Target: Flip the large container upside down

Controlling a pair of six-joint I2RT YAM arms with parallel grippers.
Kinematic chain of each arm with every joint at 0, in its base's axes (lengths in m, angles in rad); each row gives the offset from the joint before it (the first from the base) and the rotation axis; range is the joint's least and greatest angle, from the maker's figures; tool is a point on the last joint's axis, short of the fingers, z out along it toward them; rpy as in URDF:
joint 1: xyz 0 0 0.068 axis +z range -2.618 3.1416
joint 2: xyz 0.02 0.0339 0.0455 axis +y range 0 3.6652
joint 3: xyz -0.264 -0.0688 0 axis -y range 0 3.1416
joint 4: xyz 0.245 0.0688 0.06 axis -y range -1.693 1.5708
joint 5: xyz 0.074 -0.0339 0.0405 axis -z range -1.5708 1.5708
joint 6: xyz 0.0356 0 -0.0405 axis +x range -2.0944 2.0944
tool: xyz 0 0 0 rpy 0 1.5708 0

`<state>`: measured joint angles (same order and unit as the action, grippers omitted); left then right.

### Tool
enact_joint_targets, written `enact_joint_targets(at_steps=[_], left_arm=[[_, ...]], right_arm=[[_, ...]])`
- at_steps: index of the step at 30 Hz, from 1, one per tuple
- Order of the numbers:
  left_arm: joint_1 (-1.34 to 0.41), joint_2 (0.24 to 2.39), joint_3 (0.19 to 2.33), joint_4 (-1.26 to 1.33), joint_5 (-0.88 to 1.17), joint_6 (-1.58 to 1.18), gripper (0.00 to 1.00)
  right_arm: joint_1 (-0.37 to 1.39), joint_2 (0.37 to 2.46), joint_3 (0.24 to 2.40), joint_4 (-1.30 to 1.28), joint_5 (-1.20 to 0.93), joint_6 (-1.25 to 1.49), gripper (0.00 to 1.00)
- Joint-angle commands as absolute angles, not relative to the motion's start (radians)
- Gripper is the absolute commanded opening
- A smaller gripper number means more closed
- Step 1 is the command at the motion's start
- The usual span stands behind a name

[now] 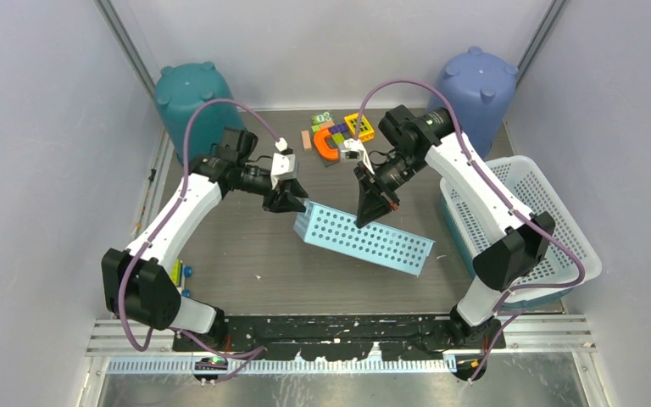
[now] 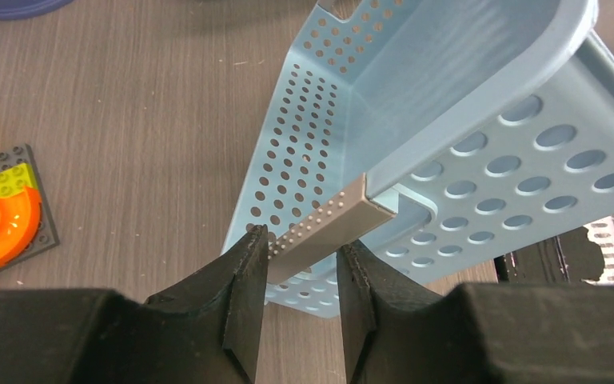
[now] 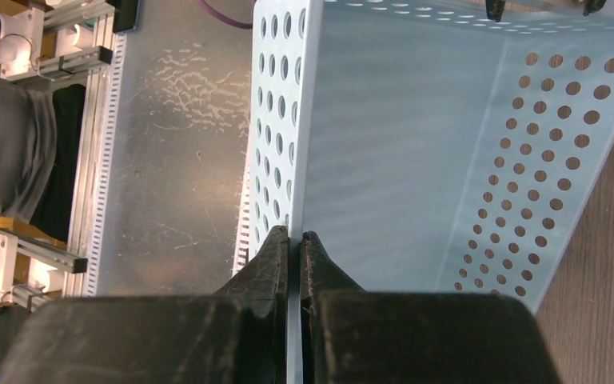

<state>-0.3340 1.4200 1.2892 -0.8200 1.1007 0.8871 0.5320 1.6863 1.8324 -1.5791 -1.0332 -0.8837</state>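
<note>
Your right gripper (image 1: 364, 216) (image 3: 294, 234) is clamped on the thin upper wall of the light blue perforated container (image 1: 364, 239) (image 3: 400, 120). Its jaws are pinched together with only the wall's edge between them.

Your left gripper (image 1: 291, 203) (image 2: 302, 240) straddles the rim at the container's left end. One finger sits close on each side of a grey studded strip (image 2: 320, 224) there. You cannot tell from the wrist view whether those jaws have actually clamped.

The container sits mid-bench (image 1: 246, 254), between the two grippers. It is tipped so that a long perforated wall faces the overhead camera and the open mouth faces the far side. From above, it runs from the left gripper at 10 o'clock down toward 4 o'clock. Whether its lower edge rests on the bench is not clear.

At 12 o'clock from the container lies a cluster of toy bricks (image 1: 339, 131), with an orange arch piece (image 1: 324, 146) (image 2: 8, 232) on a dark baseplate. A white mesh basket (image 1: 551, 237) stands at 3 o'clock, beside the right arm. Two overturned bins stand at the back wall, a teal bin (image 1: 191, 93) at 11 o'clock and a blue bin (image 1: 475, 85) at 1 o'clock.
</note>
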Motion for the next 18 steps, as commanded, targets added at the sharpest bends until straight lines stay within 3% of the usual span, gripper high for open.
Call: enact_joint_targets(at_steps=[1,6,11,14,18], left_arm=[[-0.341,1.376,1.248,-0.739,1.144,0.828,0.3],[-0.341,1.328,1.182,-0.732,1.163,0.814,0.14],[-0.341,1.292,1.138,-0.744,1.151,0.766,0.07],[-0.341,1.276,1.116,-0.722,1.136,0.698,0.02],[-0.341,1.258,1.076,-0.615,1.056,0.539,0.0]], right_arm=[[0.537,1.711,1.873,-1.733,-1.098,-0.891,0.01],[0.501,1.754,1.93,-1.733,-1.088,-0.869,0.04],[0.483,1.783,1.963,-1.713,-1.032,-0.829,0.22],[0.482,1.788,1.948,-1.662,-0.99,-0.78,0.4],[0.482,1.791,1.938,-1.617,-0.955,-0.736,0.55]])
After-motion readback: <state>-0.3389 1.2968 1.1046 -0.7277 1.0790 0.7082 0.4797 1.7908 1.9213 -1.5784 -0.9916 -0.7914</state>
